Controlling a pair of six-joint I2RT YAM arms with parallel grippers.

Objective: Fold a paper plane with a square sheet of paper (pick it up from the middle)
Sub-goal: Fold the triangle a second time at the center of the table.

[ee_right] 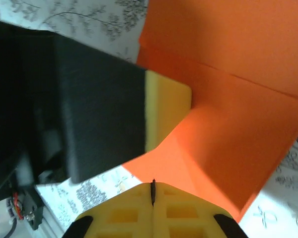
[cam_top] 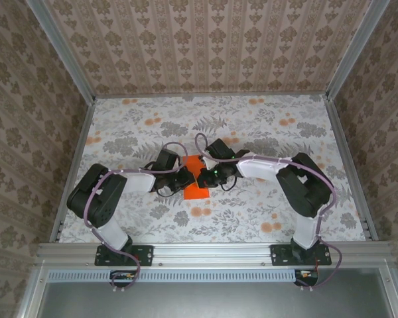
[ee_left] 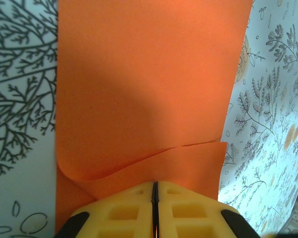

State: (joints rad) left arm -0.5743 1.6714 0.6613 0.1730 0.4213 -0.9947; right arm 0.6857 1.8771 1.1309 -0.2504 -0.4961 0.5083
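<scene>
Mid-table [cam_top: 265, 132]: one sheet [cam_top: 198, 190], seemingly folded, two tools [ee_left: 155, 185] [ee_right: 152, 182].

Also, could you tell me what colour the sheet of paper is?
The paper is plain bright orange, clearest in the left wrist view.

The left gripper [cam_top: 184, 179] and right gripper [cam_top: 211, 177] block the frame's centre. The table [cam_top: 285, 132] lies open across the upper half.

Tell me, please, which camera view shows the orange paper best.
The left wrist view: the paper spans the frame, both side edges and a folded flap clear. The right wrist view shows creases, but a finger of the left gripper hides part. From the top it is small, partly covered.
</scene>
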